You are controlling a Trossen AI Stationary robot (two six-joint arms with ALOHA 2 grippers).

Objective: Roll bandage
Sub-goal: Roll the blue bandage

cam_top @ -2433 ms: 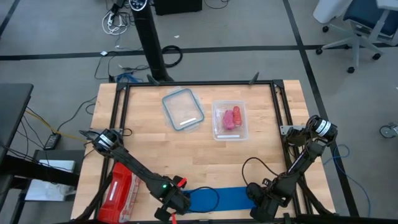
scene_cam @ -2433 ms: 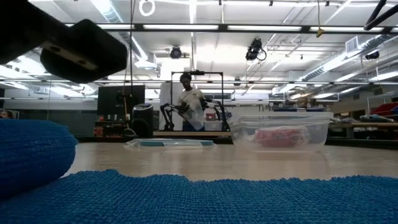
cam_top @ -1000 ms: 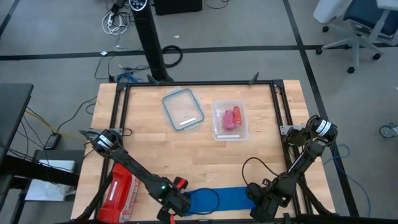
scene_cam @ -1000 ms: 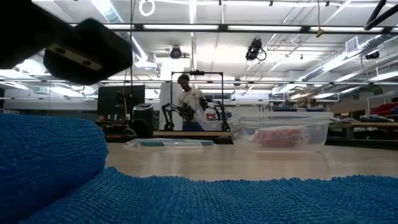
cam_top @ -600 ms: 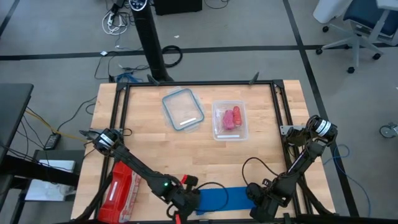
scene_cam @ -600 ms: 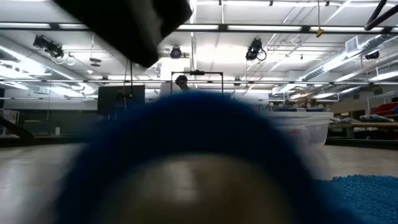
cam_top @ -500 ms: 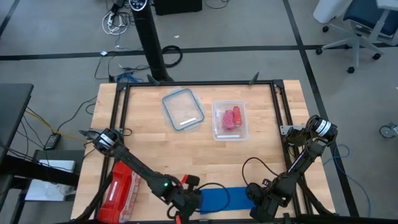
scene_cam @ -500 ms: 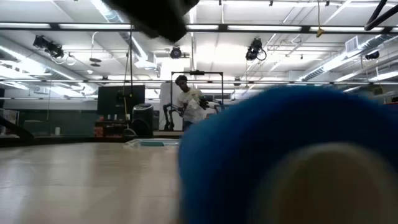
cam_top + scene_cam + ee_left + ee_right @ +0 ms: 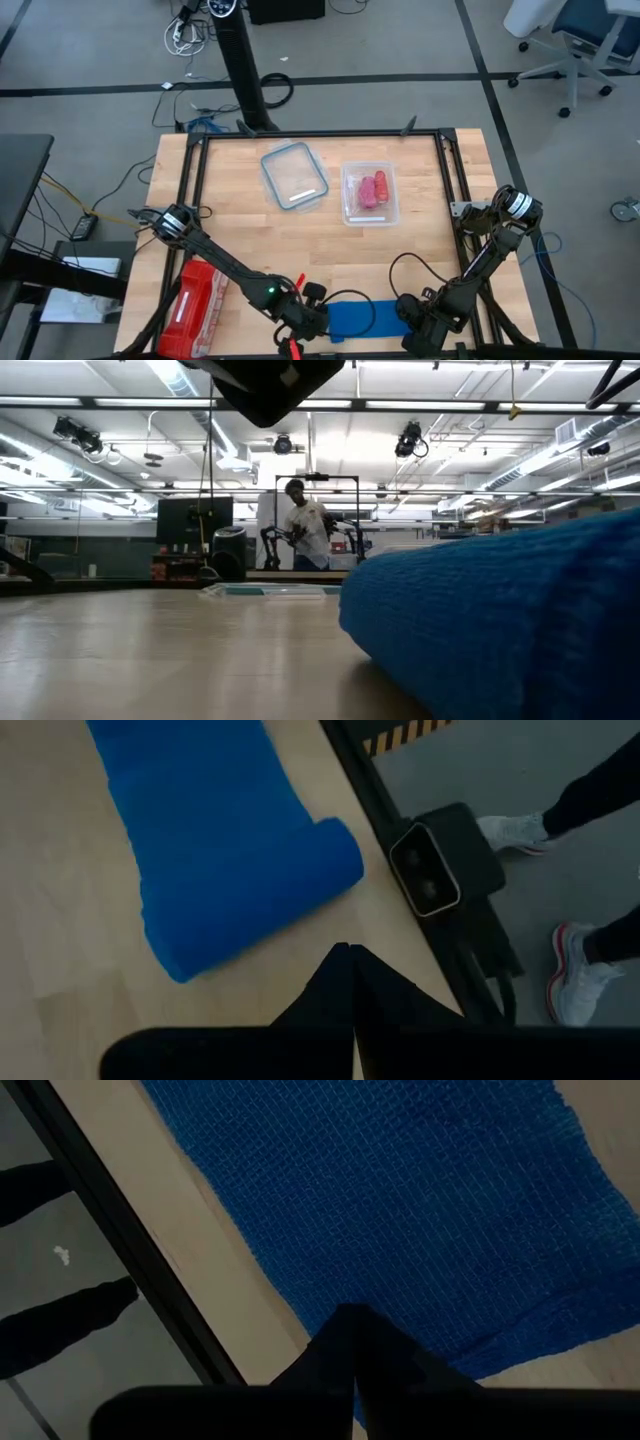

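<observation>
The blue bandage (image 9: 366, 318) lies along the table's near edge. Its left end is rolled into a short cylinder (image 9: 250, 905), which fills the right of the low view (image 9: 500, 620); the rest lies flat (image 9: 400, 1200). My left gripper (image 9: 314, 318) is shut just left of the roll. In the left wrist view its tips (image 9: 347, 952) stand a little short of the roll, with bare table between. My right gripper (image 9: 408, 320) is shut over the bandage's flat right end. My right gripper has its shut fingertips (image 9: 349, 1320) on the flat bandage near its right end (image 9: 420, 1310), close to the near long edge. The fingers come down from above. That end lies flat on the table under them.
A red plastic-wrapped pack (image 9: 196, 305) lies at the near left. A clear lid (image 9: 294, 175) and a clear box with pink-red rolls (image 9: 369, 192) stand at the far middle. The low camera (image 9: 430, 870) sits on the near frame rail (image 9: 130, 1250). A person (image 9: 305, 525) stands in the room beyond.
My left gripper has gone toward the table's right edge along the near edge, and the bandage's left end has rolled up with it. The roll now lies farther right and the flat part is shorter. The right end has stayed in place.
</observation>
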